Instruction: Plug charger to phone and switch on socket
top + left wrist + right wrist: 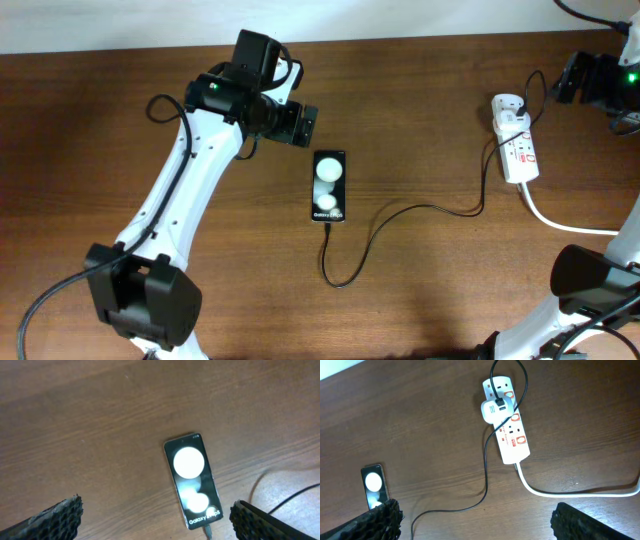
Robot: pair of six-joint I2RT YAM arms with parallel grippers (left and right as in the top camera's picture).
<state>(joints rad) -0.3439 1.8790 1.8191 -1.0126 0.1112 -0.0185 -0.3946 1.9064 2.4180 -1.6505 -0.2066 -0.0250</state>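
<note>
Around the phone (329,186): bare table (420,90) is lying open on its right and far sides.
Phone's near end: the charger (440,207) cable is leaving here and looping over the wood.
Phone to socket (517,150): the cable is crossing the gap, then arching over the adapter (496,409).
Socket's near end: a thick white cord (560,222) is trailing off rightward.
Phone's far-left corner: the left gripper (302,126) is hanging near, fingers spread, its arm (190,170) slanting across the left side.

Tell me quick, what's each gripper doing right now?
Left gripper: open, holding nothing.
Right gripper: open, holding nothing.
</note>
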